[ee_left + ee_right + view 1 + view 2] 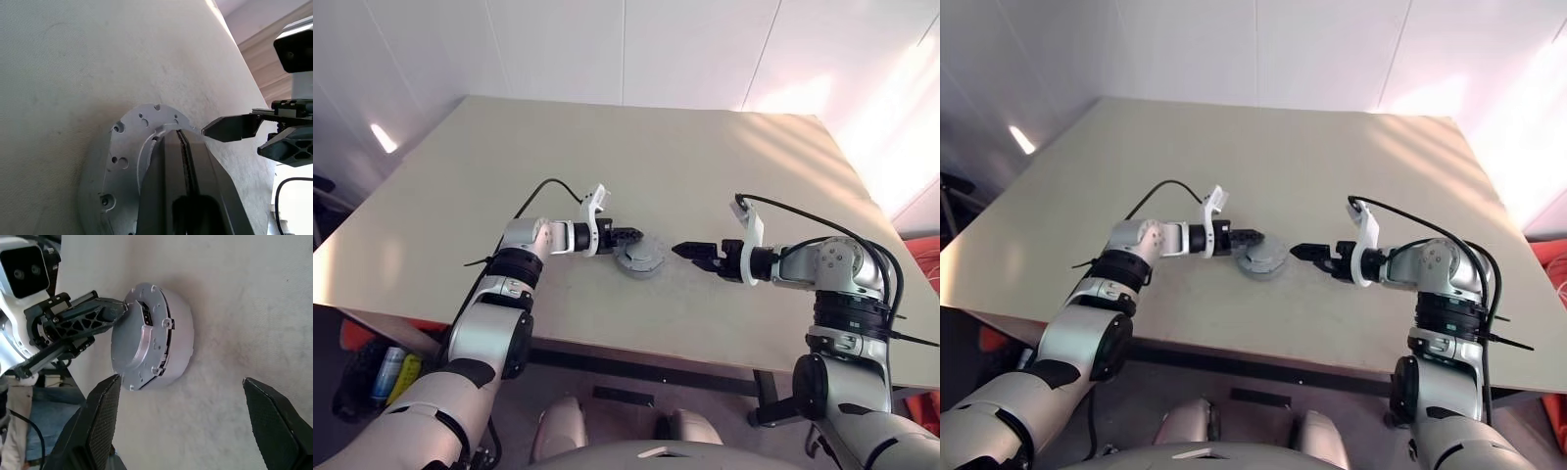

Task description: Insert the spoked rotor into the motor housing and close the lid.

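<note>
Right hand (677,251): released, its two black fingers spread wide; it points across the tabletop at the motor, near it but not touching.
Left hand (636,235): clenched shut, fingers pressed flat together; the tips rest on the edge of the lid, and whether they pinch anything I cannot tell.
Lid (133,335): flat round grey disc with small drilled holes and a raised arc on its face; it sits on top of the housing, tilted slightly, with a seam showing along one side, so it looks not fully seated.
Motor housing (181,340): plain grey puck, smooth curved wall, resting on the tabletop between the two hands.
Spoked rotor: hidden; presumably inside under the lid, which the pictures cannot confirm.
Handling: likely machined metal, so stiff and dense for its size, with slick bare walls. It should slide rather than tip if pushed from the side. Best hold is probably across the housing's round wall with the wide-open hand, while the other presses the lid down flat near its centre.
Risk: a push on the lid's edge could cock it further.
Tabletop (705,157): pale beige, matt, faintly speckled surface, bare beyond the motor.
</note>
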Tool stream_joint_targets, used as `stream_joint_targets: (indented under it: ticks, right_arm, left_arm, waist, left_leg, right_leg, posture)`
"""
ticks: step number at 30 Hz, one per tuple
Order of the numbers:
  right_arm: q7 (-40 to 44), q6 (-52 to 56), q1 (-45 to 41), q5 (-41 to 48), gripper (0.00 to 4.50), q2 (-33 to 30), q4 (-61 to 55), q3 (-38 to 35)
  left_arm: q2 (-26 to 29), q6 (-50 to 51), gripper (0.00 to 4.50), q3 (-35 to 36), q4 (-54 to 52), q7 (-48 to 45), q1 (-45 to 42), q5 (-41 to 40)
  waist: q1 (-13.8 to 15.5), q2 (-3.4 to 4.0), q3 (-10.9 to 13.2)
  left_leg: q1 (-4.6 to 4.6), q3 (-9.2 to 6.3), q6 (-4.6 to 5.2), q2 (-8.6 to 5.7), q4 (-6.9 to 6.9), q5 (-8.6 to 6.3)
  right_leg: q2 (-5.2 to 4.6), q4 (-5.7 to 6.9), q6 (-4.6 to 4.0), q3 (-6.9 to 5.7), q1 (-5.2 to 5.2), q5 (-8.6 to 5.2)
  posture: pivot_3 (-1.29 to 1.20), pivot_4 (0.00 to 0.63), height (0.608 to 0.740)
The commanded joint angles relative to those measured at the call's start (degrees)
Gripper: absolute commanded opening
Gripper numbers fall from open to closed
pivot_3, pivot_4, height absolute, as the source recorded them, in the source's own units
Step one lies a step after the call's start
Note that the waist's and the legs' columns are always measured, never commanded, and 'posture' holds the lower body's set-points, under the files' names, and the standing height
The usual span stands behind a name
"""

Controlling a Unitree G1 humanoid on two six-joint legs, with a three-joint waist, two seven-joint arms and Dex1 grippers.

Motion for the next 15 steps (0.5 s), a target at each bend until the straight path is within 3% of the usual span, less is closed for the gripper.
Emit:
stream_joint_targets:
  ticks: [1, 15]
  right_arm:
    - [-5.1, 0.5, -1.5, 3.4, 4.49, 2.5, 0.9, -2.6]
    - [-14.9, 0.5, -6.1, 11.2, 4.49, 14.8, 4.7, -9.0]
  left_arm:
    - [0.8, 0.2, 0.00, -0.5, 1.1, 0.7, 0.6, 1.8]
    - [2.2, -0.2, 0.00, 2.2, 1.4, 2.1, 0.1, 1.9]
  waist:
    - [0.2, 0.02, 0.0]
    - [0.0, 0.05, 0.0]
  left_leg:
    - [-0.02, 0.00, -0.04, -0.01, -0.03, 0.02]
    - [-0.11, 0.01, -0.25, 0.00, -0.25, 0.14]
  right_leg:
    - [0.00, 0.00, 0.00, 0.00, -0.03, 0.00]
    - [0.01, 0.04, -0.03, 0.00, -0.27, -0.03]
  posture:
    - [0.00, 0.000, 0.740]
    - [0.00, 0.000, 0.740]
